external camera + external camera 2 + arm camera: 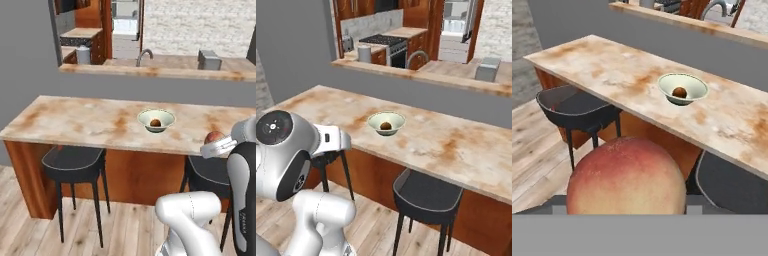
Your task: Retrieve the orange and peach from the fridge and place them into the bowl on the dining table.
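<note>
The peach (pixel 627 177), blushed red and yellow, looms at the bottom of the hand view, and my gripper (pixel 217 143) is shut on it. From the left base the peach (pixel 214 136) hangs at the near edge of the dining table (pixel 75 120), right of the bowl (pixel 156 120). The pale bowl (pixel 683 88) stands in the middle of the marbled top (pixel 612 65) with the orange (pixel 679 92) inside it. From the right base the bowl (pixel 386 122) and orange (pixel 385 126) sit ahead of my arm. The fridge (pixel 455 30) stands far back in the kitchen.
Black stools (pixel 74 162) (pixel 428 192) are tucked under the table's near side. Behind the table rises a higher grey-fronted ledge (pixel 150 82) with a faucet (pixel 144 55) and a grey box (pixel 209 60). Wooden floor lies below.
</note>
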Motion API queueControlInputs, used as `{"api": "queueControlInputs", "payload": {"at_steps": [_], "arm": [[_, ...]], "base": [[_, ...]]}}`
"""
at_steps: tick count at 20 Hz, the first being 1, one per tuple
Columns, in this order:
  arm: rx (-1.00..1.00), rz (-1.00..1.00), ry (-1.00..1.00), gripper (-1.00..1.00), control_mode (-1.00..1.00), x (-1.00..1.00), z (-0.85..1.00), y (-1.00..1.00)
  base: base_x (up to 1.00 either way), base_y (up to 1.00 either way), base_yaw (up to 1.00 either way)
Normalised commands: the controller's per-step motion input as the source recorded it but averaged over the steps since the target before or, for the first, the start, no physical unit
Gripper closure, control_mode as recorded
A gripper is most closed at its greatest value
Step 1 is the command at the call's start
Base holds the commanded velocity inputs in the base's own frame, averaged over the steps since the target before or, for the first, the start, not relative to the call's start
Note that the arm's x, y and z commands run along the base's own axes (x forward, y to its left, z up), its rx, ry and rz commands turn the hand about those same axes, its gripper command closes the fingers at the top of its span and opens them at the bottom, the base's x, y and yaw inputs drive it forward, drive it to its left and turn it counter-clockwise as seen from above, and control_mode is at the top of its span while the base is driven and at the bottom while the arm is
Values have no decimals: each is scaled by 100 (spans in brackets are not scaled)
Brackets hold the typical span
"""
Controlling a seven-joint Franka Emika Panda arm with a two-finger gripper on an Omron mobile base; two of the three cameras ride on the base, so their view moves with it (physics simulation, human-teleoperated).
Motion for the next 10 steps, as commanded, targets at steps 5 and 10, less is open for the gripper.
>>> {"api": "queueControlInputs", "payload": {"at_steps": [5,10], "arm": [[0,0,0,100,100,0,0,0],[0,0,0,100,100,0,0,0]], "base": [[100,32,-44],[100,24,-45]]}}
